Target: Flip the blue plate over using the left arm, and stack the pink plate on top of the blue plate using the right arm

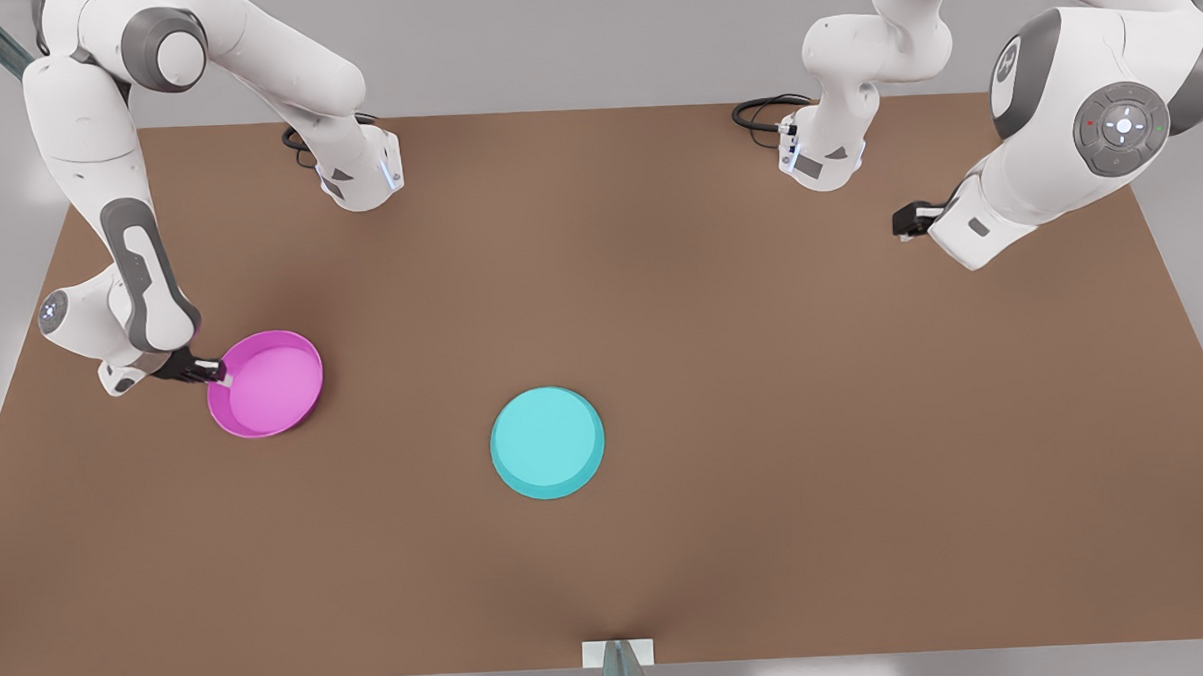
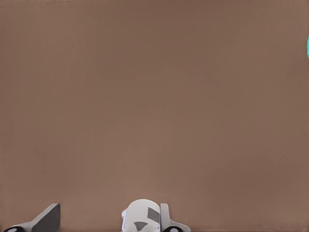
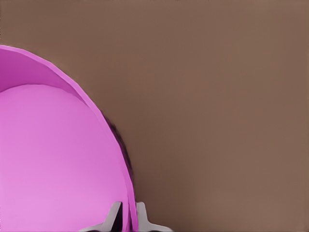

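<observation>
Pink plate (image 1: 273, 384) rim pinched by right claw (image 1: 221, 376); blue plate (image 1: 547, 442) apart.

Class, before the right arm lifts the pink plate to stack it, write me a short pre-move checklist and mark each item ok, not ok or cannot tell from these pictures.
1. Blue plate already flipped: ok, its flat plain base faces up at the table's middle.
2. Right gripper on the pink plate: ok, its fingers straddle the rim, one inside and one outside.
3. Grip firm enough to lift: cannot tell, the contact force is not visible.
4. Left gripper clear of the stacking spot: ok, it waits raised at the front view's right, far from the blue plate.
5. Path between the plates: ok, only bare brown table lies between them.
</observation>
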`<control>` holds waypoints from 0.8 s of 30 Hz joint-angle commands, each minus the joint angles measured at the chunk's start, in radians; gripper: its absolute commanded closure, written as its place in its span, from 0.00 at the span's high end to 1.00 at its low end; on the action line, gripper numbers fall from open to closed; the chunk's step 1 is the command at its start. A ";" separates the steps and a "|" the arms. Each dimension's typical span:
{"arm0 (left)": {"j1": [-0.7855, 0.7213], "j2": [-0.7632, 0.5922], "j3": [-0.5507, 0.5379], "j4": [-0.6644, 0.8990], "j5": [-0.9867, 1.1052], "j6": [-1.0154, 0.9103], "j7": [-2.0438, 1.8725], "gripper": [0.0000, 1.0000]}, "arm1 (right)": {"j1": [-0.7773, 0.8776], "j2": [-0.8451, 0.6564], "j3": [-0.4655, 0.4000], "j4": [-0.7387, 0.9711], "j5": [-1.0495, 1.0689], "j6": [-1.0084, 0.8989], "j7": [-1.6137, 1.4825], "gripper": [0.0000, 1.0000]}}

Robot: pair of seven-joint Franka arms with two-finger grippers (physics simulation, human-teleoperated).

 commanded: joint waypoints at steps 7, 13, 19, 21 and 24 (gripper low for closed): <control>0.000 -0.001 -0.001 0.004 0.003 0.004 0.171 1.00 | 0.004 -0.050 0.053 0.025 -0.009 -0.052 -0.129 0.21; 0.000 -0.001 -0.001 0.004 0.003 0.004 0.171 1.00 | 0.006 -0.099 0.257 0.132 0.032 -0.176 -0.014 0.21; 0.000 -0.003 -0.001 0.005 0.002 0.001 0.155 1.00 | 0.273 -0.039 0.328 0.260 0.023 -0.192 0.680 0.21; 0.000 -0.001 -0.002 0.005 0.000 0.001 0.155 1.00 | 0.354 -0.021 0.322 0.287 -0.004 -0.188 0.916 0.21; 0.000 -0.003 -0.002 0.008 0.002 -0.001 0.154 1.00 | 0.457 0.065 0.322 0.378 -0.038 -0.185 1.182 0.21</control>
